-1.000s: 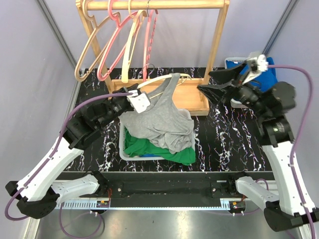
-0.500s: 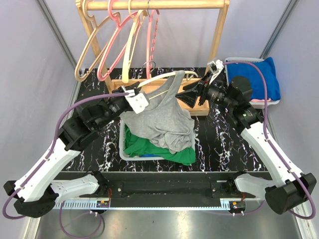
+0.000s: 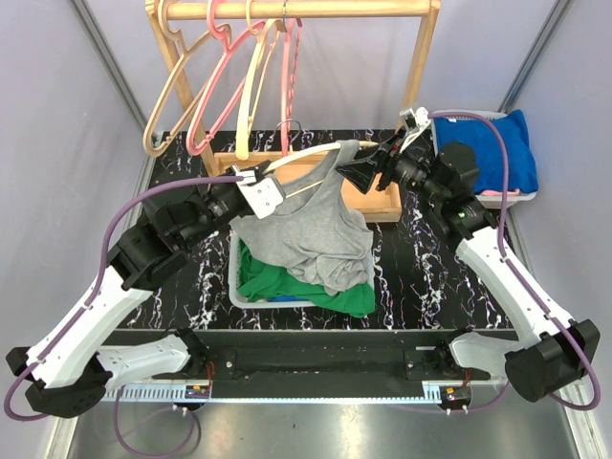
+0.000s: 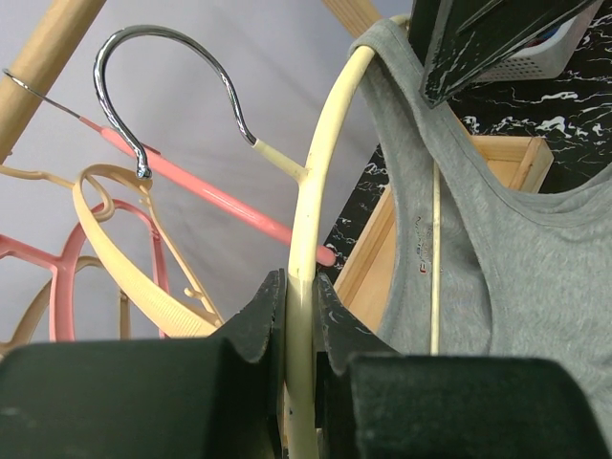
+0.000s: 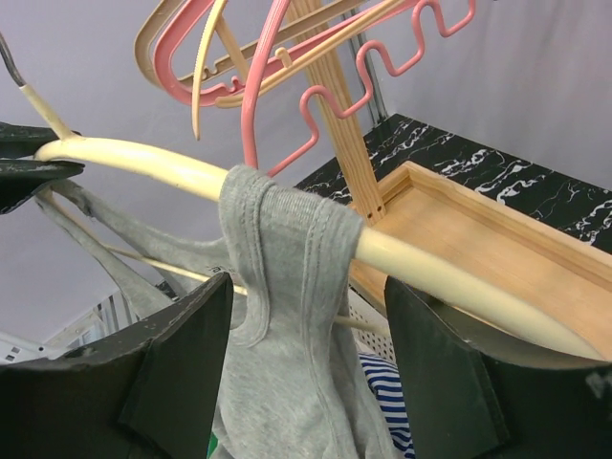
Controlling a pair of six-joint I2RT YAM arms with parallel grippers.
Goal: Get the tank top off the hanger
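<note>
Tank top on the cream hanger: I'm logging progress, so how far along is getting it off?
Done: the left claw is shut on the hanger, whose arm on that side looks bare. In hand: the right claw stands open astride the strap draped over the other arm. Left: slipping that strap off, since the tank top hangs from it.

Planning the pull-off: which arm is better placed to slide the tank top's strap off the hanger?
Right, likely. The right gripper is open at the strap over the hanger, while the left gripper is shut on that hanger, supporting it.
</note>
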